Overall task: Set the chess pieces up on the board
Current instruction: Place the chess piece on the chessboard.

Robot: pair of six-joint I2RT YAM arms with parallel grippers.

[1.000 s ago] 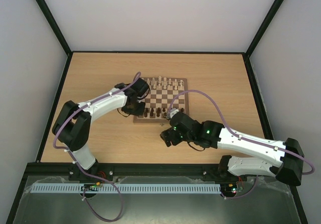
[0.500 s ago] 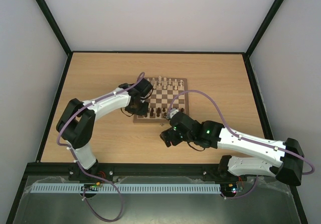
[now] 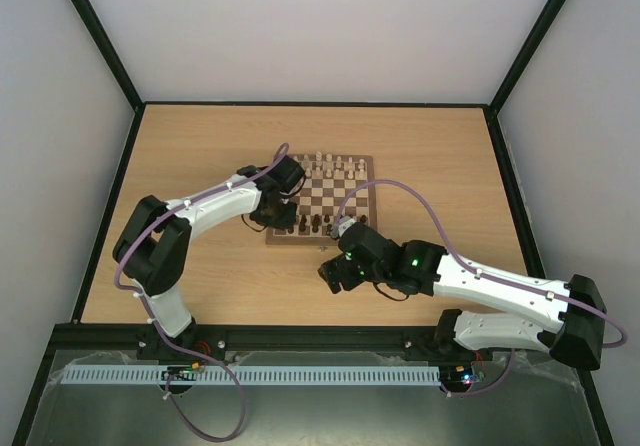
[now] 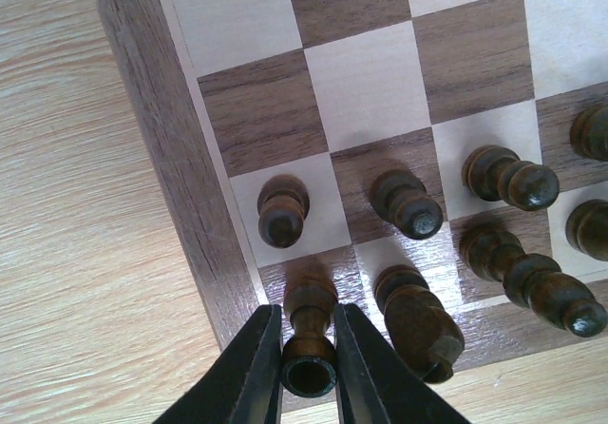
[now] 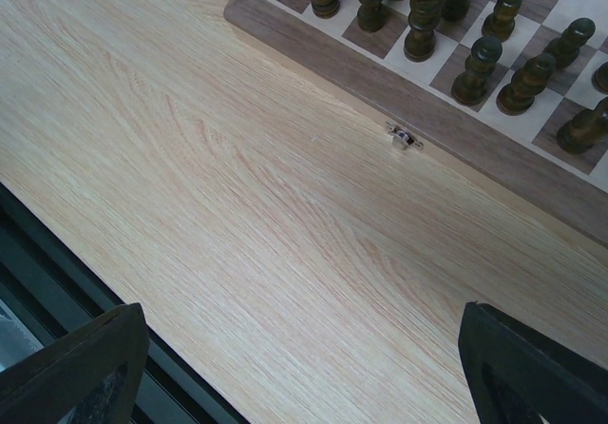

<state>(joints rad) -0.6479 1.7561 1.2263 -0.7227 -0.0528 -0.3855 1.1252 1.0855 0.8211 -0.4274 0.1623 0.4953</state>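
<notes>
Shifted slightly rightward since a second ago, the left gripper [image 4: 306, 324] pinches a dark piece [image 4: 310, 378] standing on the board's [image 4: 161, 139] near-left corner square. Wide open, the right gripper [image 5: 304, 367] hangs above the table [image 5: 190, 158] beside the board.

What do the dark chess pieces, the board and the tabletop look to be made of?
The dark chess pieces: turned wood, dark stain, glossy, with highlights on the rounded heads. The board: wood, light and dark squares showing grain, satin finish; possibly veneer. The tabletop: pale wood-grain surface, matte; solid wood or laminate, cannot tell.
</notes>
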